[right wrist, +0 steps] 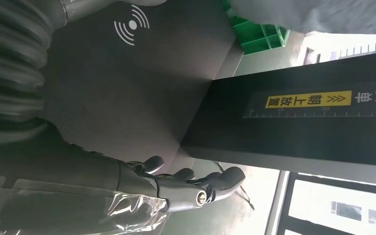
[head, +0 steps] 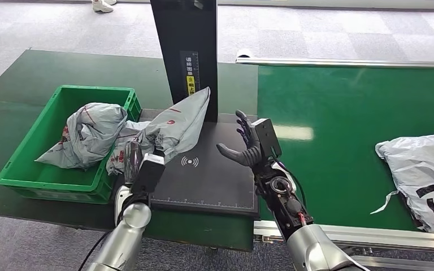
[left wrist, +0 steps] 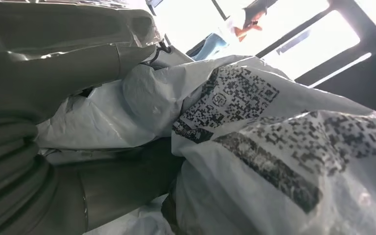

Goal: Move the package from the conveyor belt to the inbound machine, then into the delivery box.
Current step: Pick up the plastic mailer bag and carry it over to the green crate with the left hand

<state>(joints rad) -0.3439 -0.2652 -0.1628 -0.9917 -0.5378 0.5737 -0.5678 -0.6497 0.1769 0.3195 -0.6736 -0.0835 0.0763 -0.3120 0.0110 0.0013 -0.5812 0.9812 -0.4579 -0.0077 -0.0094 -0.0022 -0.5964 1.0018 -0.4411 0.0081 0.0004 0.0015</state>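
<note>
Grey plastic package [head: 175, 127] is pinched in my left robot hand [head: 138, 164], lifted off the black inbound machine [head: 215, 175] and just beside the green delivery box [head: 45, 175]; my right robot hand [head: 248, 145] hovers wide, holding nothing. That slick film could slip, or the trailing end snag the box rim. Green worktop [head: 11, 90], grey tiled floor [head: 339, 34] beyond.
</note>
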